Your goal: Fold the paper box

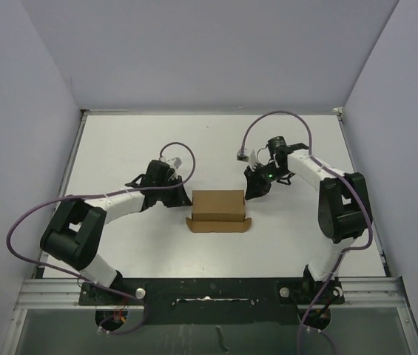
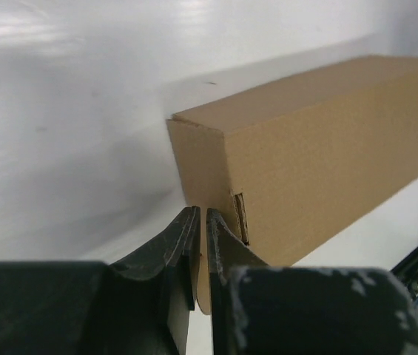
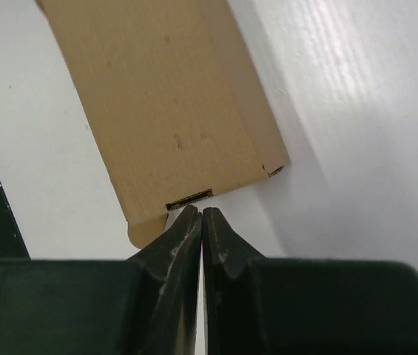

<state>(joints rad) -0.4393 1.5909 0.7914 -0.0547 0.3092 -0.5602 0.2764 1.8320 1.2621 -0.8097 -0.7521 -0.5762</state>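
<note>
The paper box [image 1: 219, 205] is a brown carton folded into a small rectangular block in the middle of the table, with a low flap spread along its near side. My left gripper [image 1: 184, 198] is at its left end. In the left wrist view the box [image 2: 319, 148] fills the right half, and the left gripper [image 2: 201, 212] is shut, empty, in front of a thin rounded tab [image 2: 203, 292] that sticks out from the box's end. My right gripper [image 1: 254, 194] is at the right end. There the right gripper [image 3: 200, 211] is shut, empty, with its tips just off the box [image 3: 172, 111] beside a slot [image 3: 189, 199].
The white table [image 1: 120, 148] is walled by grey panels on the left, right and back. A black rail [image 1: 216, 290] with both arm bases runs along the near edge. Purple cables loop over each arm.
</note>
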